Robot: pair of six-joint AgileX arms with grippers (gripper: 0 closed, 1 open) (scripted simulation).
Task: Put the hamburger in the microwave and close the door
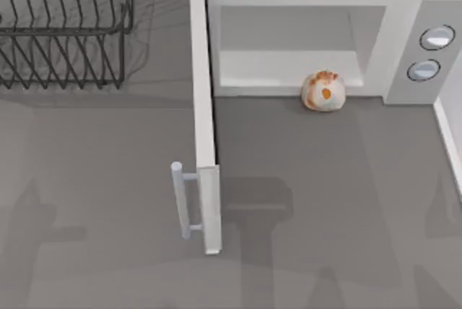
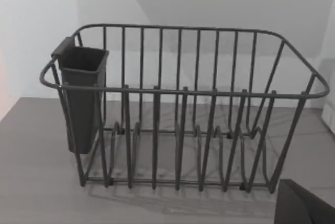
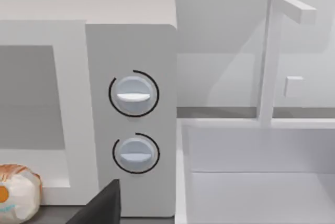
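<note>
Your hamburger [image 1: 323, 91] sits on the bench [image 1: 303, 193] just outside the microwave [image 1: 303, 42], touching the front lip of its open cavity, so it is not yet inside. The door [image 1: 204, 121] stands swung fully out towards you, its handle [image 1: 178, 201] facing left, leaving the approach free. A black wire rack [image 1: 65, 24] stands well apart at the left; the state of either arm's fingers cannot be told.

The top view looks straight down on the grey worktop [image 1: 325, 201], taking in the microwave [image 1: 404, 42] with its open door [image 1: 204, 107] and the wire rack [image 1: 65, 27]. The left wrist view faces that rack [image 2: 183, 114] side-on from close by. The right wrist view sits level and near the microwave [image 3: 131, 51] front (knobs [image 3: 133, 96] and hamburger [image 3: 15, 195], both shared with the top view).
</note>
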